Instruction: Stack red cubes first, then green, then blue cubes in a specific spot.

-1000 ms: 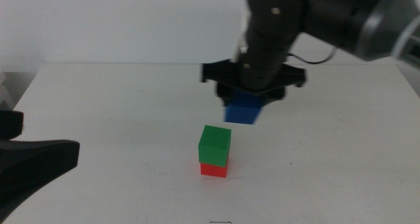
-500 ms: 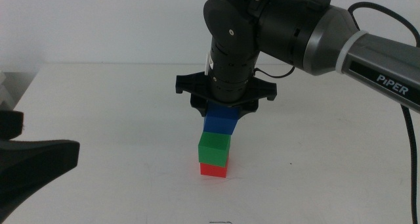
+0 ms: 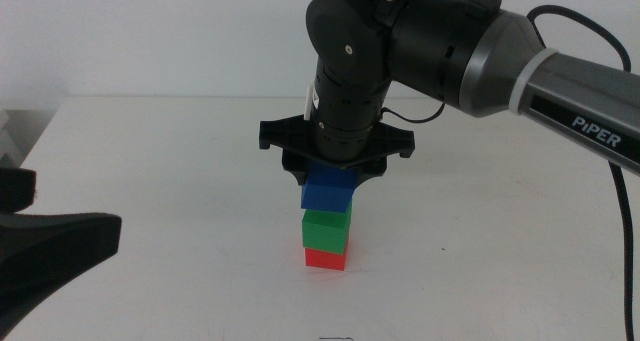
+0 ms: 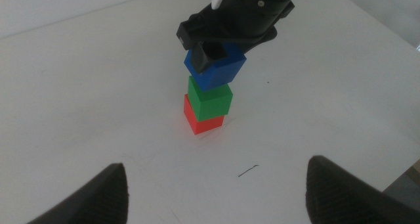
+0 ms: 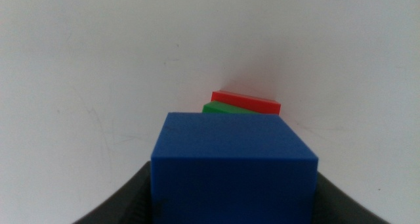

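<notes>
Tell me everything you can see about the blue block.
The blue block is a small solid cube, deep blue, with plain matte faces like plastic. The right tool grips it from above between its dark jaws. It sits level directly over the green block, which rests on the red block. Whether blue already touches green cannot be told. The left tool waits apart, open.

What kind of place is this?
Probably a robot lab: a plain white table, the right gripper holding a blue cube over green and red cubes. The left gripper waits.
</notes>
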{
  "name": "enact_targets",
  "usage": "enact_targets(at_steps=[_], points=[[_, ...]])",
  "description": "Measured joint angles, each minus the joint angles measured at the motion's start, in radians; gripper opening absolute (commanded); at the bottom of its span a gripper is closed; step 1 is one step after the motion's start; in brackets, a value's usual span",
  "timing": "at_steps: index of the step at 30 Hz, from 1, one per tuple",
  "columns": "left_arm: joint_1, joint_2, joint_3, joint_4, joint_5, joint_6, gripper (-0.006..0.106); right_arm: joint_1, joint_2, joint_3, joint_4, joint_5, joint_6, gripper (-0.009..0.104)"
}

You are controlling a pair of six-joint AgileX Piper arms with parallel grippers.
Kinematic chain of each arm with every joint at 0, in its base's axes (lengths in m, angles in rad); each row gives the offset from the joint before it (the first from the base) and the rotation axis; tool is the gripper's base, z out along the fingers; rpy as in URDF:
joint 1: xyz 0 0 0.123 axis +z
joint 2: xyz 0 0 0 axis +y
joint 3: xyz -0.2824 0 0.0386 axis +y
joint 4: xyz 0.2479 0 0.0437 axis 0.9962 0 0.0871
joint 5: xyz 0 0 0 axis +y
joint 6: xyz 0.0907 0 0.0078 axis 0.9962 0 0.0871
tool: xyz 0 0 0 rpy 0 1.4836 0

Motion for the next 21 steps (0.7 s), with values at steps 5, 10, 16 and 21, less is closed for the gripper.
enact_targets(at_steps=[5, 10, 16, 21], points=[[0.000, 0.000, 0.000, 0.000, 0.000, 0.000, 0.091, 0.004, 0.000, 0.000, -0.030, 0.000, 0.037, -0.001], [0.000, 0.000, 0.000, 0.000, 0.000, 0.000, 0.091, 0.004, 0.003, 0.000, -0.048, 0.000, 0.063, -0.001], [0.000, 0.000, 0.000, 0.000, 0.000, 0.000, 0.091, 0.004, 0.024, 0.000, -0.053, -0.001, 0.077, -0.001], [0.000, 0.000, 0.000, 0.000, 0.000, 0.000, 0.091, 0.004, 0.043, 0.000, -0.050, -0.001, 0.079, -0.001]])
